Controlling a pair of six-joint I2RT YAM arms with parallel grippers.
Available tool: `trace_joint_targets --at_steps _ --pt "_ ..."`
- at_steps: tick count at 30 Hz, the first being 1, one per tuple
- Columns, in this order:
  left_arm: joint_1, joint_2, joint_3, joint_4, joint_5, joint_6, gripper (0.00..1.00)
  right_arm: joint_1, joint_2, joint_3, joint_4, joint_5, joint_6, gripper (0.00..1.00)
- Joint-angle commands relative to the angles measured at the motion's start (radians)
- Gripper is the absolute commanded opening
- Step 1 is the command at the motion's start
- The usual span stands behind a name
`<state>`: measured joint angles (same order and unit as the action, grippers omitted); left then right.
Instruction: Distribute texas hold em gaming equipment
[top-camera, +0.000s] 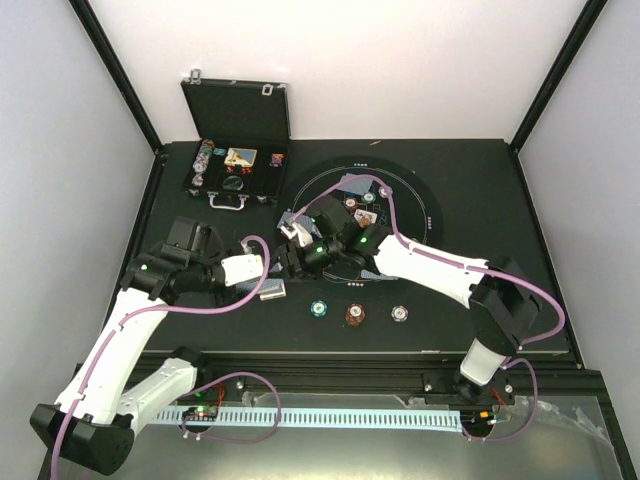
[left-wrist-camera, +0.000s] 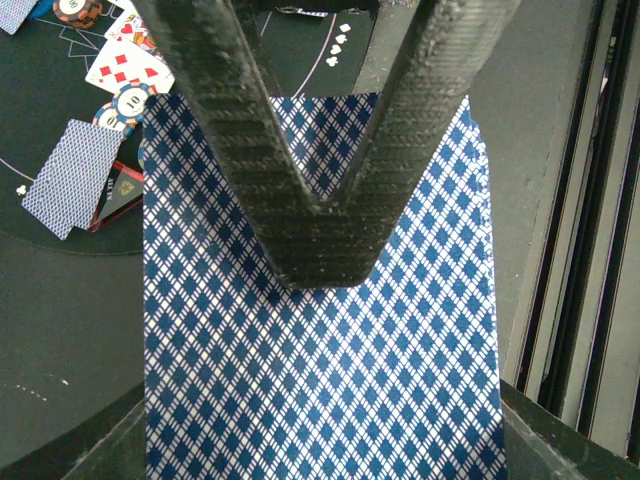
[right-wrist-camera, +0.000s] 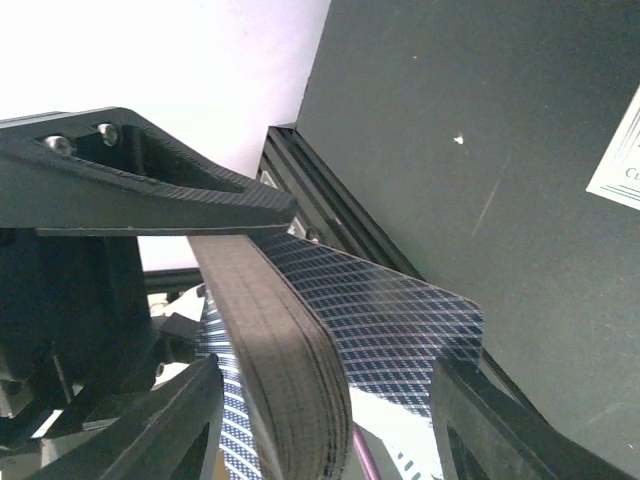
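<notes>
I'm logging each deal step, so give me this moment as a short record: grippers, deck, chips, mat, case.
left gripper: shut on the deck, blue back up
right gripper: jaws apart at the deck's free end, a loose card fanned off it; no grip seen
front row: teal chip, red-brown chip, white chip, apart, in a line
mat: face-up cards and a face-down card lying on it
case: open, far left, chips inside
</notes>
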<state>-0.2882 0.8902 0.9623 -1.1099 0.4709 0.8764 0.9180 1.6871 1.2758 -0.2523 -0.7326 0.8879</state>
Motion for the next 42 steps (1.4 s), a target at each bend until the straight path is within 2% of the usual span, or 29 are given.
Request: trace_joint_targets --at_steps 1,8,15,22,34,36,37,40,42 --pt "0.004 -0.005 0.02 0.002 0.008 -0.004 0.02 0.007 0.012 0.036 -0.07 0.039 -0.044 0.59" --pt "0.004 -0.01 0.021 0.0 0.008 -0.004 0.01 -0.01 -0.009 0.037 -0.097 0.045 -0.063 0.54" --pt "0.004 -0.011 0.028 -0.003 0.011 -0.004 0.02 -0.04 -0.033 0.029 -0.118 0.044 -0.077 0.43" --pt "0.004 -0.01 0.029 -0.004 0.012 -0.005 0.02 -0.054 -0.049 0.011 -0.129 0.043 -0.094 0.36" --pt "0.004 -0.008 0.03 -0.007 0.012 -0.007 0.02 -0.061 -0.076 0.01 -0.171 0.065 -0.12 0.32" --pt "0.004 -0.008 0.03 -0.007 0.013 -0.007 0.02 -0.061 -0.082 0.009 -0.176 0.069 -0.123 0.38" --pt "0.004 -0.009 0.031 -0.008 0.014 -0.007 0.02 -0.061 -0.085 0.007 -0.179 0.069 -0.127 0.45" --pt "0.004 -0.01 0.034 -0.008 0.016 -0.008 0.02 -0.061 -0.106 -0.023 -0.14 0.064 -0.121 0.77" --pt "0.004 -0.009 0.034 -0.007 0.019 -0.009 0.01 -0.059 -0.119 -0.06 -0.073 0.047 -0.09 0.9"
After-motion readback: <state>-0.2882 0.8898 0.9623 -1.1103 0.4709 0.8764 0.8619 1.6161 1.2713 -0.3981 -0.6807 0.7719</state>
